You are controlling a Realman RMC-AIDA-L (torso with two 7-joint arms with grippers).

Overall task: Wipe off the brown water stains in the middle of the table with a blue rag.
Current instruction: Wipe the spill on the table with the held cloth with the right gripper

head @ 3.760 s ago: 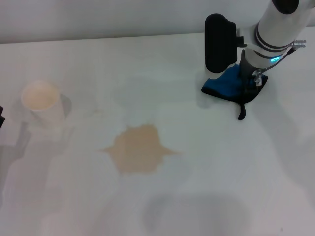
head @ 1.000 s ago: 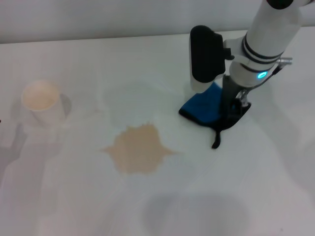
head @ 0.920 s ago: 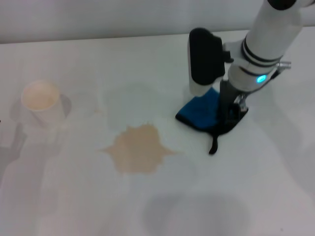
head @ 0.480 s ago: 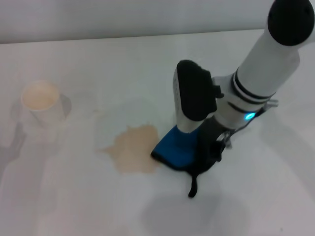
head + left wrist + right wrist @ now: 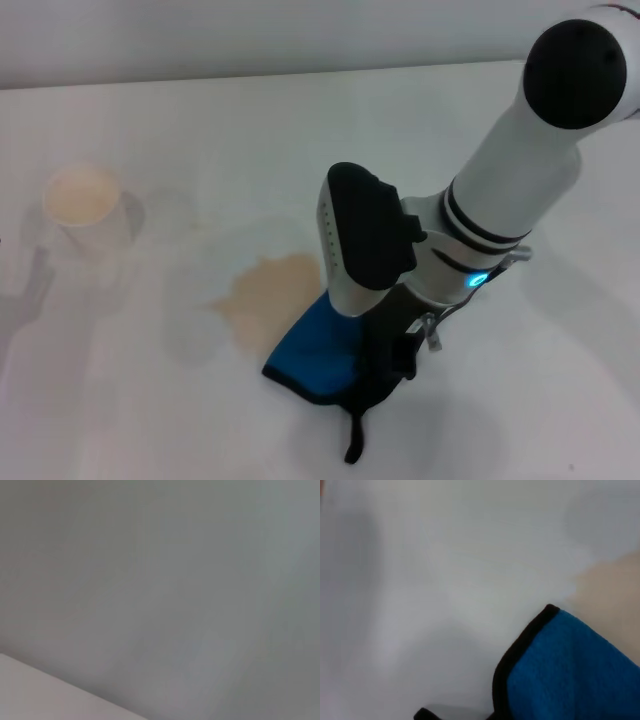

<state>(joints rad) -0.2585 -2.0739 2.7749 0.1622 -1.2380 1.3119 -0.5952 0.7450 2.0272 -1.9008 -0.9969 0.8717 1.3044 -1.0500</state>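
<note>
Head view, right gripper: lowered onto the table, its dark fingers clamped on the blue rag
Head view, blue rag: spread on the tabletop in front of the gripper, its far corner overlapping the near right edge of the brown water stains; black loop strap trails toward the table's near edge
Head view, stains: tan blotch in the middle of the table, right part hidden behind the wrist
Head view, paper cup: upright, well left of the stains
Right wrist view: rag corner with black edging lies on white table, touching the tan stain
Left wrist view: only a blank grey surface; left gripper unseen
</note>
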